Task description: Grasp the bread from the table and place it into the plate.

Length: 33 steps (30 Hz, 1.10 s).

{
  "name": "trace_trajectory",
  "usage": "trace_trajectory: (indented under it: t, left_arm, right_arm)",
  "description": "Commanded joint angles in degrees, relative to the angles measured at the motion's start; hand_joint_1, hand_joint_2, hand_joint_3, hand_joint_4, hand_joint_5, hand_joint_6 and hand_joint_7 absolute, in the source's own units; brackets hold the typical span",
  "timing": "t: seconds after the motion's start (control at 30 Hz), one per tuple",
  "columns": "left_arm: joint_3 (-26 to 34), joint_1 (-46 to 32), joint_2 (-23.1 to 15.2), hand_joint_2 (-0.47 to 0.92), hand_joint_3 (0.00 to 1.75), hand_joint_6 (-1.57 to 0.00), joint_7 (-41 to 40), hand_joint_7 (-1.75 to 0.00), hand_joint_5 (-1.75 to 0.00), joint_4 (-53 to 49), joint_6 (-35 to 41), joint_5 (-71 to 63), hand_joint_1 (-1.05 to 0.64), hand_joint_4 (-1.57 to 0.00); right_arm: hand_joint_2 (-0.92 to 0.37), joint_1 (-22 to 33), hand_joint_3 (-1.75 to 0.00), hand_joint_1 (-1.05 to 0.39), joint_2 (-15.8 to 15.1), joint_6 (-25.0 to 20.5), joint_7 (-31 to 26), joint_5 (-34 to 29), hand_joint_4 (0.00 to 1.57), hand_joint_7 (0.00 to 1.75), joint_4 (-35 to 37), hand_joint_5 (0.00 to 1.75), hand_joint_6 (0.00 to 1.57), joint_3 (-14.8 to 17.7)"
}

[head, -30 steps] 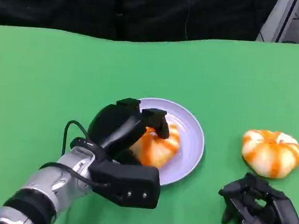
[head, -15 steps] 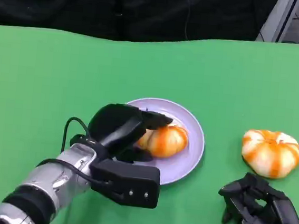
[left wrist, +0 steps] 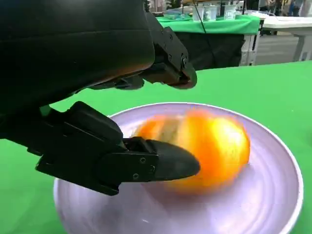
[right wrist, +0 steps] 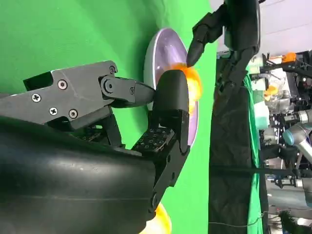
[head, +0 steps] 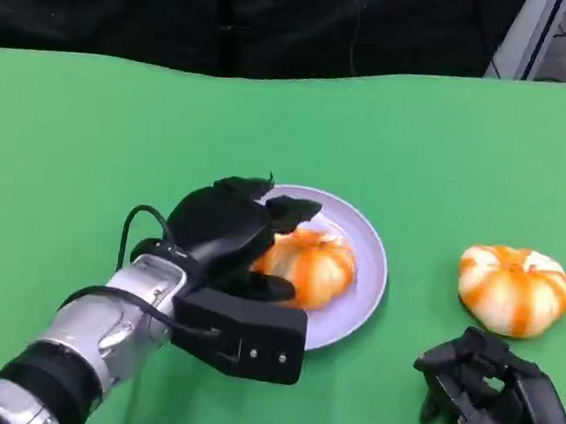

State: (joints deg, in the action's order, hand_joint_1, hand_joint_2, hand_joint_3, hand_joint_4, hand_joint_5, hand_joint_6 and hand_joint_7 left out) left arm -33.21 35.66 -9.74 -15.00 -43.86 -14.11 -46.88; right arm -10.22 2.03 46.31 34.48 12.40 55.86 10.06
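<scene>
An orange-and-white striped bread (head: pixel 316 265) lies on the lilac plate (head: pixel 365 280) in the middle of the green table. My left hand (head: pixel 226 232) hovers over the plate's left side with its fingers spread, and I see no grip on the bread. In the left wrist view the bread (left wrist: pixel 214 141) looks blurred on the plate (left wrist: pixel 273 195), with the thumb close beside it and the other fingers above it. A second striped bread (head: pixel 513 287) sits on the table to the right. My right hand (head: pixel 495 408) rests near the front edge, below that bread, with its fingers curled in and nothing in them.
The green table (head: pixel 88 153) ends at a black backdrop at the far side. Cables and a metal frame (head: pixel 541 36) stand at the back right. In the right wrist view the plate (right wrist: pixel 163 48) and my left hand (right wrist: pixel 234 29) are visible past my right hand's fingers (right wrist: pixel 168 112).
The bread was tilted in my left hand's grasp a second ago; now it lies flat on the plate. The fingers have spread and lifted off it. The right hand has not moved.
</scene>
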Motion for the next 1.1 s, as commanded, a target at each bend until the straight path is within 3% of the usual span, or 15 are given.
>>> trace_trajectory:
  t: [0.03,0.37,0.57,0.87,1.1]
  left_arm:
    - [0.2,-0.7,-1.7,0.92,0.67,-0.31,1.9,0.00,0.00,1.5,0.9,0.4,-0.89,-0.20]
    - [3.1,-3.5,-3.5,0.92,0.72,-0.33,5.7,-0.01,-0.01,7.5,1.2,4.0,-0.91,-0.22]
    - [6.3,-6.2,-4.4,0.92,0.72,-0.36,5.0,-0.02,-0.03,10.3,-2.4,8.1,-0.90,-0.28]
    - [13.1,-12.1,-5.9,0.92,0.67,-0.41,4.1,-0.02,-0.05,13.0,-13.5,16.2,-0.87,-0.38]
    - [18.4,-16.1,-5.1,0.92,0.61,-0.47,8.2,-0.03,-0.05,8.4,-28.9,29.3,-0.81,-0.47]
  right_arm:
    - [-0.85,0.0,-0.49,-0.26,-0.5,0.0,0.3,0.8,0.64,1.04,0.5,1.73,0.84,0.3]
    - [-0.83,-0.1,-0.53,-0.26,-0.6,-0.3,0.5,0.9,0.65,1.05,0.5,1.75,0.82,0.4]
    - [-0.82,-0.3,-0.53,-0.27,-0.6,-0.6,0.8,1.1,0.65,1.04,0.9,1.75,0.82,0.7]
    - [-0.83,-0.3,-0.52,-0.27,-0.8,-0.9,1.2,1.0,0.65,1.03,0.9,1.75,0.83,0.7]
    - [-0.85,-0.5,-0.50,-0.26,-0.9,-0.5,1.2,0.9,0.66,1.04,1.3,1.75,0.83,0.8]
